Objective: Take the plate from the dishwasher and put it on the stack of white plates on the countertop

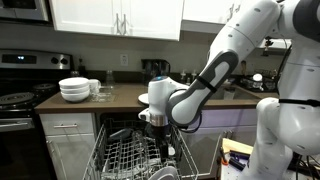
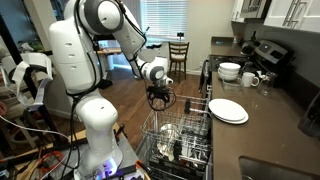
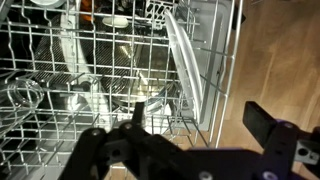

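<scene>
The white plate [image 3: 186, 68] stands on edge in the dishwasher's wire rack [image 3: 60, 60], near the rack's right side in the wrist view. My gripper [image 3: 200, 120] is open and empty. It hangs above the rack, with the plate below the gap between its fingers and not touching them. Both exterior views show the gripper [image 1: 155, 118] [image 2: 160, 98] over the pulled-out rack [image 1: 130, 155] [image 2: 180, 135]. The low stack of white plates [image 2: 228, 110] lies on the dark brown countertop [image 2: 270, 125] beside the dishwasher.
A pile of deep white bowls [image 1: 75, 89] [image 2: 230, 70] and a white mug stand further along the counter. A stove [image 1: 15, 98] is beyond them. A few glasses and other dishes are in the rack. A wooden chair [image 2: 178, 55] stands behind.
</scene>
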You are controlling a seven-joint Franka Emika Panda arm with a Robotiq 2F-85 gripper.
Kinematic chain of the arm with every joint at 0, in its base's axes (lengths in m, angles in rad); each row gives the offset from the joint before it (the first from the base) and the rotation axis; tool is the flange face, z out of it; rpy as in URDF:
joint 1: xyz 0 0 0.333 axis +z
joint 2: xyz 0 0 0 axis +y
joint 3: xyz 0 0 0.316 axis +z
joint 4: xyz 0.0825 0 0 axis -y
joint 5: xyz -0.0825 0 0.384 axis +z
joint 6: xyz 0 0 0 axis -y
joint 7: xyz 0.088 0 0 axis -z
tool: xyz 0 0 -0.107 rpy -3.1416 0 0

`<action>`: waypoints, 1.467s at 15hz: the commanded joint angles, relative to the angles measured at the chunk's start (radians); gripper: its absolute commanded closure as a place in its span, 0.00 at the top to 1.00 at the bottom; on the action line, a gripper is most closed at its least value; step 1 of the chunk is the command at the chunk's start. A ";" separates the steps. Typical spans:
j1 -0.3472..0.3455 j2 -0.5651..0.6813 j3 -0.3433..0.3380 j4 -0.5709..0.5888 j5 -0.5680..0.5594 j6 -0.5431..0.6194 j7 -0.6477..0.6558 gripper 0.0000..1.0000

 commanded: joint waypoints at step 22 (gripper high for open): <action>-0.194 0.346 0.171 0.140 -0.012 0.037 -0.363 0.67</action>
